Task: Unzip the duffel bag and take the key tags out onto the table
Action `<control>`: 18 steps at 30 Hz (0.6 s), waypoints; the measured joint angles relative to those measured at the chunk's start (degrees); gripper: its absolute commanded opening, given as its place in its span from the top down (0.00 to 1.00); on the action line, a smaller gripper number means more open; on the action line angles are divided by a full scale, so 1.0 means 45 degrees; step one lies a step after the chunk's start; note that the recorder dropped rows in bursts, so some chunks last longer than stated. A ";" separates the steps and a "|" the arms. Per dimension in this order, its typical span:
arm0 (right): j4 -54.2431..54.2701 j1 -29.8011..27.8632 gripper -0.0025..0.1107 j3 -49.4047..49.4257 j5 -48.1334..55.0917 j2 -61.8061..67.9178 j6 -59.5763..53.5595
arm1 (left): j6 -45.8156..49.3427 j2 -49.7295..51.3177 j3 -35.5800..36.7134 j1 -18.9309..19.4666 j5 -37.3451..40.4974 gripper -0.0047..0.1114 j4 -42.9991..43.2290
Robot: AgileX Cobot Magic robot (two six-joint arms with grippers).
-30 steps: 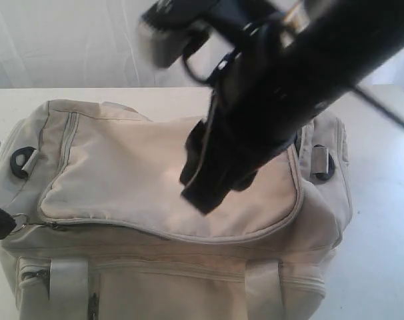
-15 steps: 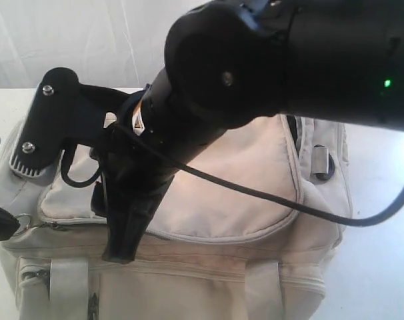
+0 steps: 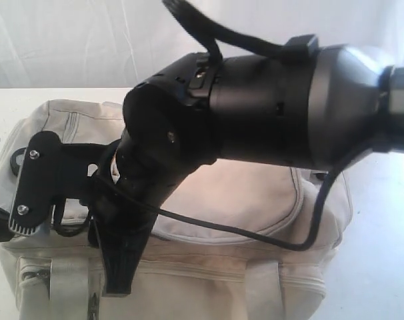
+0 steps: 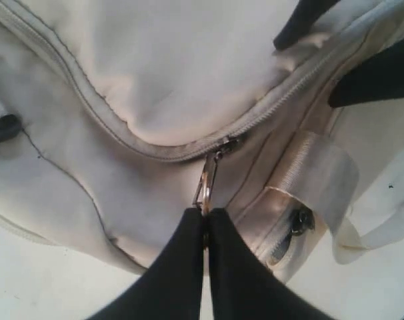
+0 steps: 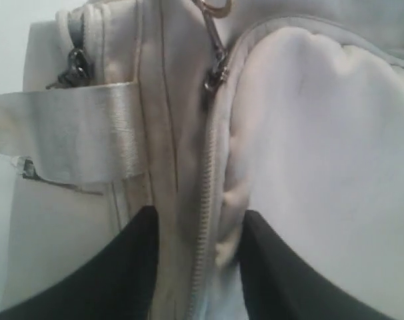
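Bag (image 3: 209,287) on the table (image 3: 382,220), both hands at its zip.

The bag lay flap (image 3: 255,200) up on the white table, its long axis running left to right across the exterior view, one end toward each side. The zip (image 4: 282,100) curved round the flap and was shut along the stretch in view. Its slider sat near the bag's left end, with a metal pull ring (image 4: 205,183) hanging from it. The left hand (image 4: 205,217) was clamped on that ring, fingertips (image 4: 182,253) pressed together. The right hand (image 5: 201,217), its arm crossing the bag from the right, stood at the bag's front left with fingers (image 5: 122,267) apart and the zip seam between them. A pale strap (image 5: 69,137) lay just beside. Whether those fingers squeezed the cloth could not be told.
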 measured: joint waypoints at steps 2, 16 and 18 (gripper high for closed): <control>0.0000 0.0000 0.91 0.0000 0.0000 0.0159 0.0479 | -0.0006 0.0000 0.0000 0.0000 0.0000 0.96 0.0000; 0.0025 0.0000 0.98 0.0000 0.0672 0.0136 0.2101 | -0.0373 0.0000 -0.0225 0.0000 0.0114 0.96 0.0876; 0.0025 0.0000 0.98 0.0000 0.0725 0.0118 0.2218 | -0.0495 0.0000 -0.0225 0.0000 0.0028 0.96 0.1121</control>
